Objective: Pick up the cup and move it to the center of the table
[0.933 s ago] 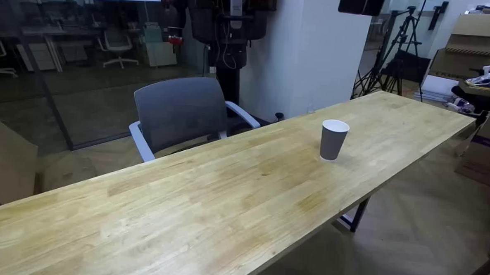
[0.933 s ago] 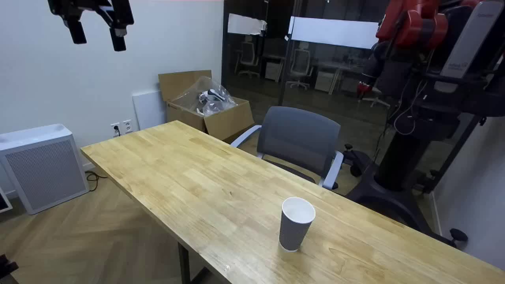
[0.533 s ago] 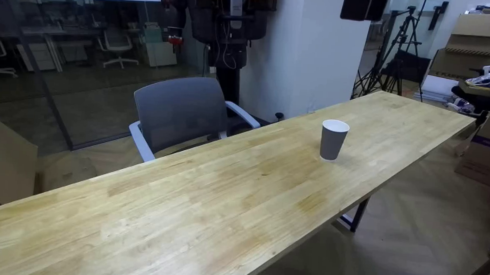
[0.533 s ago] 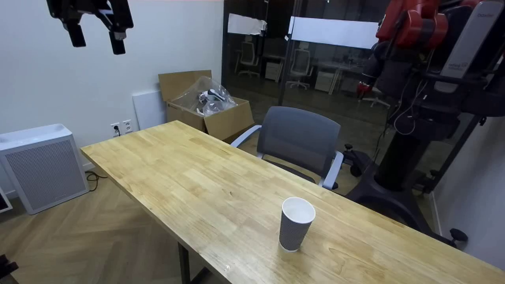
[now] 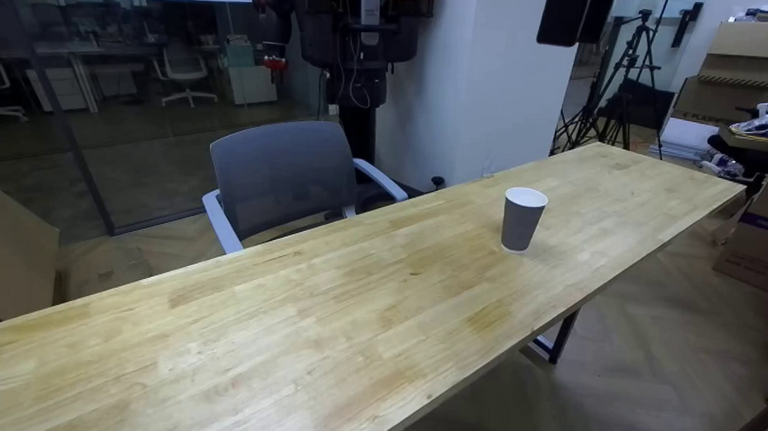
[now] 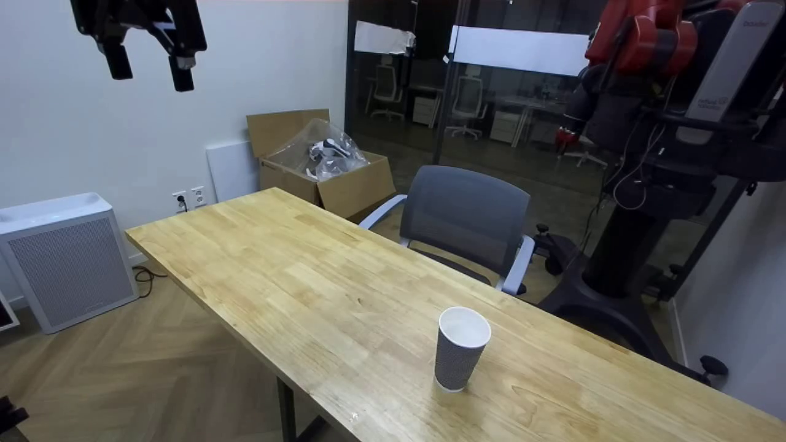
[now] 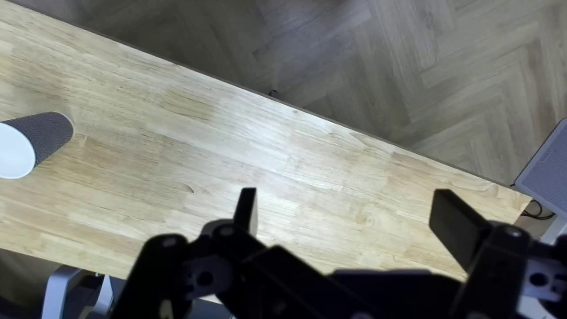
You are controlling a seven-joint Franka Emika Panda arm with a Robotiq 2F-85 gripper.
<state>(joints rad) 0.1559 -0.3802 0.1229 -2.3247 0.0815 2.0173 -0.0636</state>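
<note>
The cup, dark grey with a white rim, stands upright on the table in both exterior views (image 5: 522, 221) (image 6: 457, 353). It also shows at the left edge of the wrist view (image 7: 48, 133), partly cut off. The table is light wood, seen in both exterior views (image 5: 302, 302) (image 6: 295, 264) and the wrist view (image 7: 177, 155). My gripper (image 6: 152, 83) is open and empty, high above the table and well apart from the cup. Its fingertips show at the top of an exterior view (image 5: 573, 42) and spread wide in the wrist view (image 7: 345, 190).
A grey mesh chair (image 6: 466, 221) stands against the table's long side. A red and black robot (image 6: 651, 123) stands behind it. An open cardboard box (image 6: 356, 190) is past the table's far end. A white air purifier (image 6: 70, 261) stands on the floor near that end.
My gripper has moved down slightly in both exterior views, and slightly right in one of them. It stays open. The cup, table and chair have not moved.
</note>
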